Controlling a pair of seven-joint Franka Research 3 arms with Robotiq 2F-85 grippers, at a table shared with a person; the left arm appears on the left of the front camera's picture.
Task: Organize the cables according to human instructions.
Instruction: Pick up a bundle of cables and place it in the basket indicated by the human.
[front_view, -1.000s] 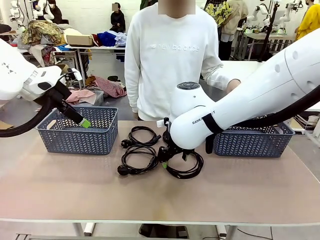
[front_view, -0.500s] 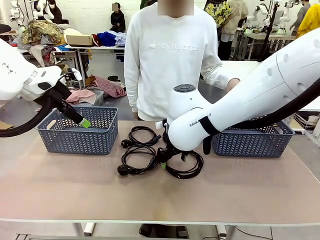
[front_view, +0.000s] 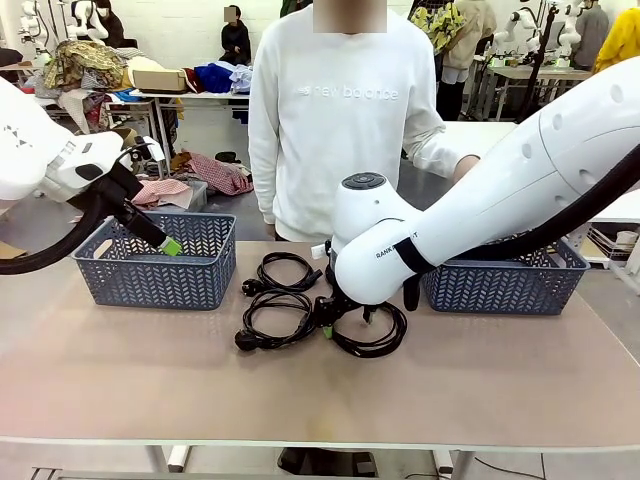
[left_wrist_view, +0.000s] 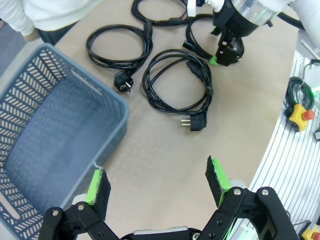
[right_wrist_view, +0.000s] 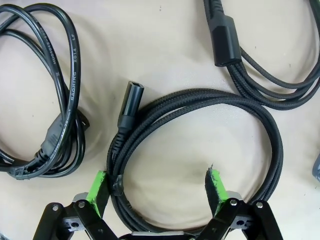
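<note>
Low, right jaws spread over braided cable (right_wrist_view: 210, 97), left jaws spread

It was a robotics lab: white robot arms (front_view: 520, 190) over a worktable (front_view: 300, 390), an emergency-stop button (left_wrist_view: 302, 114) on aluminium rails beside it, clothes (front_view: 85, 62) heaped on tables behind.

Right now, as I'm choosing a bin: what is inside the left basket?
Left basket: bare floor wherever it shows; a finger of the left gripper hides one corner.
</note>
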